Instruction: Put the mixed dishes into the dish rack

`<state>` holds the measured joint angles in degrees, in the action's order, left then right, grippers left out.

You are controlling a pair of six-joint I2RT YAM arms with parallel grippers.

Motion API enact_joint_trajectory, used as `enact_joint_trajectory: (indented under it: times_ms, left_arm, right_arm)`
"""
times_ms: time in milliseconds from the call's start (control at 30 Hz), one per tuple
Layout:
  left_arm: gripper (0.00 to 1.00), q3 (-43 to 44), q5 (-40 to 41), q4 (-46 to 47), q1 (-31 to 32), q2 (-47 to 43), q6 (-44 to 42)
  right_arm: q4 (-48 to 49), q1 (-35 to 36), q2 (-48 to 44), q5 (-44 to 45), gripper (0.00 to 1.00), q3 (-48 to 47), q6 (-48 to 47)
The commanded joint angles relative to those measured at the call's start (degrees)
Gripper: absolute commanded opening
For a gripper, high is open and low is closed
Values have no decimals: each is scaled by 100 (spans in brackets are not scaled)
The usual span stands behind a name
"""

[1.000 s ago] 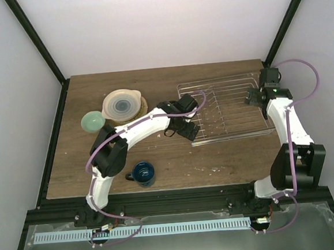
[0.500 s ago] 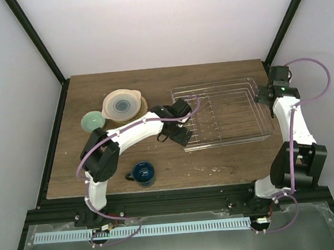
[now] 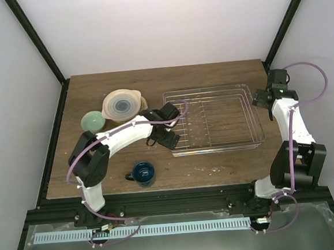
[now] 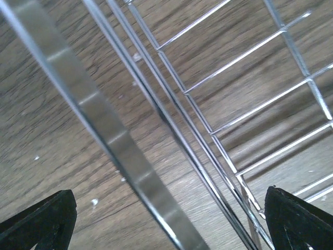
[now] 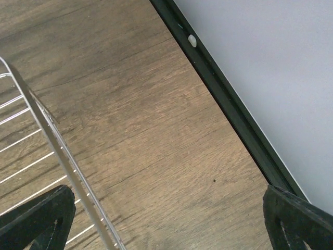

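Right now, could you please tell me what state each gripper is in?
Left gripper: open, holding nothing; the dish rack rim passes between its jaws.
Right gripper: open, holding nothing.

Bright, even light; the dish rack [image 4: 110, 136] blurs up close.

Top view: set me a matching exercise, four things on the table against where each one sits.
Things:
1 mug
2 bowl
3 stack of plates
4 dish rack

Places:
A right half of the table
B farthest left
C alone near the front edge
D rear left, between the bowl and the dish rack

Pairs: 1-C, 2-B, 3-D, 4-A
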<state>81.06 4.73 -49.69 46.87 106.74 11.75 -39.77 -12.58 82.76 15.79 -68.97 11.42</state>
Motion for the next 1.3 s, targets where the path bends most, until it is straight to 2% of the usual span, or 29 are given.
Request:
enact_joint_trajectory:
  times_ms: [0, 433, 700, 800, 1067, 1267]
  left_arm:
    - [100, -244, 271, -311, -207, -175, -129]
    - [100, -116, -103, -186, -164, -537, -263]
    - [100, -180, -107, 384, -114, -1141, -191]
    - [100, -84, 117, 681, -178, -1258, -203]
    - [100, 552, -444, 814, -1367, -907, -359]
    - [100, 507, -496, 1000, -2483, -1044, -396]
  right_arm:
    - [39, -41, -122, -58, 100, 41, 53]
    - [212, -33, -313, -351, 100, 118, -85]
    - [704, 98, -714, -1343, 100, 412, -114]
    - [925, 295, -934, -1656, 100, 555, -121]
    - [1130, 1404, -1398, -2001, 100, 633, -124]
    - [1170, 2253, -1694, -1923, 100, 772, -16]
